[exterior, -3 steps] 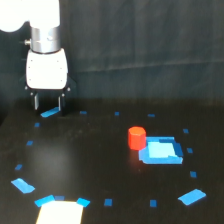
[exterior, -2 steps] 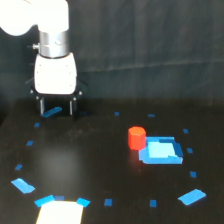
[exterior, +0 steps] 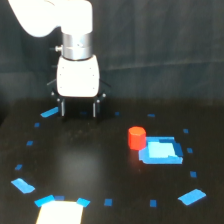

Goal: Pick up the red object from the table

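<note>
The red object [exterior: 136, 137] is set upright on the table [exterior: 90, 170], at the edge of the blue square [exterior: 161, 150]. The gripper [exterior: 79, 108] is held well apart from the square, jaws spread wide and empty.

Red object standing on the black table

The red object [exterior: 136, 137] is a small, short, round thing, bright red-orange, and it stands upright. It sits on the table [exterior: 85, 170], toward the exterior view's right side. The table is flat and black, with little blue marks and some bigger blue strips scattered on it. Nothing is holding the red object; it rests on the table by itself.
</note>
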You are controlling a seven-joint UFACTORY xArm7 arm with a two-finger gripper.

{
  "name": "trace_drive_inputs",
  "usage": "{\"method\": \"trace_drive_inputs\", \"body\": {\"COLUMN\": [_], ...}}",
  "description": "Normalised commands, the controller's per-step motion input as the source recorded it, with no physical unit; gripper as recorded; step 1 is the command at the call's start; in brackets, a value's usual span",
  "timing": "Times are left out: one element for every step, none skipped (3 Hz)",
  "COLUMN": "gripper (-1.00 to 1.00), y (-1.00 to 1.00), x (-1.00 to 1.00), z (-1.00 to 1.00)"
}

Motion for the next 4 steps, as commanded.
{"method": "trace_drive_inputs", "body": {"gripper": [1.00,0.57,-0.05,-0.28], "y": [-0.56,-0.66,-0.65,-0.89], "x": [1.00,0.97,0.64,0.41], "z": [-1.00,-0.58,-0.49,-0.52]}}
